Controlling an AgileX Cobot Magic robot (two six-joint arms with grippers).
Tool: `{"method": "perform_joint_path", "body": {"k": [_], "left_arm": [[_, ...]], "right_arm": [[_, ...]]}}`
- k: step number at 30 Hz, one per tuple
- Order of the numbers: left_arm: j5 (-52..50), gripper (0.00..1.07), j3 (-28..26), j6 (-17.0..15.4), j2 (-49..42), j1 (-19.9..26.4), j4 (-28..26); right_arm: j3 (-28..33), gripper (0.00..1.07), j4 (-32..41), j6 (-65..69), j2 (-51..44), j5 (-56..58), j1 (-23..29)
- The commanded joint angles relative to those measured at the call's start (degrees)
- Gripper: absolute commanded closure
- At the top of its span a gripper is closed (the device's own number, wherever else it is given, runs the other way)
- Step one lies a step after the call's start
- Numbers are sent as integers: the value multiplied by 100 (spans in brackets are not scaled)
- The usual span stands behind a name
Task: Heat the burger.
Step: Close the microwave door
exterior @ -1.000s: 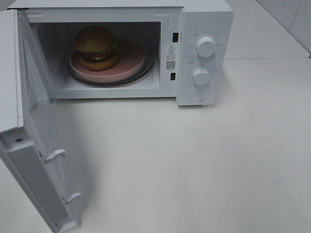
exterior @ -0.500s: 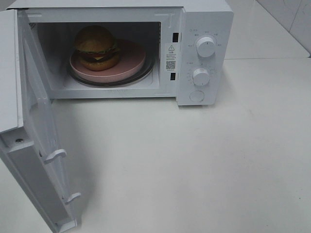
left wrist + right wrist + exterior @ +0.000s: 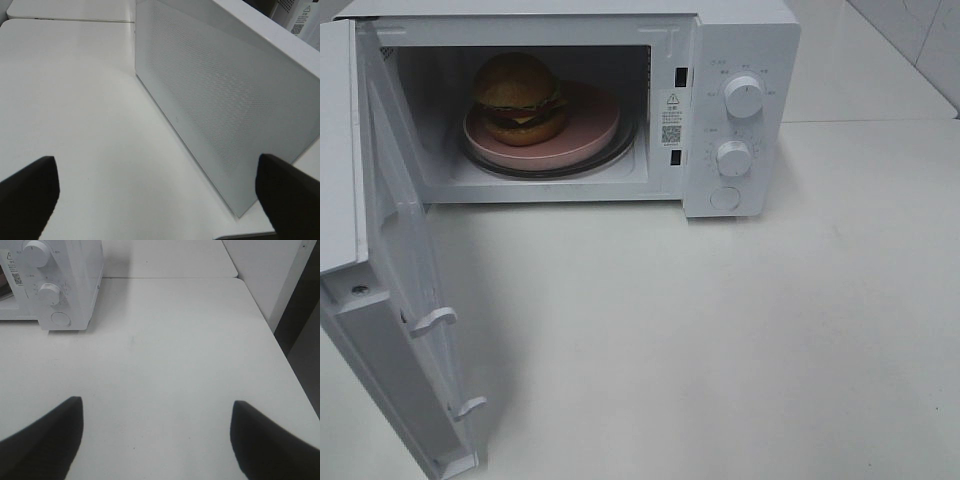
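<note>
The burger [image 3: 518, 97] with its golden-brown bun sits on a pink plate [image 3: 585, 135] inside the white microwave [image 3: 740, 45], on the left part of the plate. The microwave door [image 3: 405, 300] stands wide open toward the front left. Neither gripper shows in the exterior high view. My left gripper [image 3: 157, 192] is open and empty, facing the outer perforated side of the door [image 3: 220, 95]. My right gripper [image 3: 156, 440] is open and empty above the bare table, with the microwave's control panel [image 3: 50, 290] ahead of it.
The microwave has two white knobs [image 3: 743, 97] and a round button [image 3: 724, 198] on its right panel. The white table [image 3: 720, 340] extends in front and to the right. A table edge and a dark gap [image 3: 300, 340] lie at the right.
</note>
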Motion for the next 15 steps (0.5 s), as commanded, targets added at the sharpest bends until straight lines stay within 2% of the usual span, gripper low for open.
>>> {"method": "perform_joint_path", "body": {"k": [1, 15], "left_arm": [[-74, 7, 17, -6, -86, -23, -29], [-74, 7, 17, -6, -86, -23, -29]], "right_arm": [[11, 31, -29, 63, -143, 11, -23], [11, 31, -29, 69, -143, 11, -23]]}}
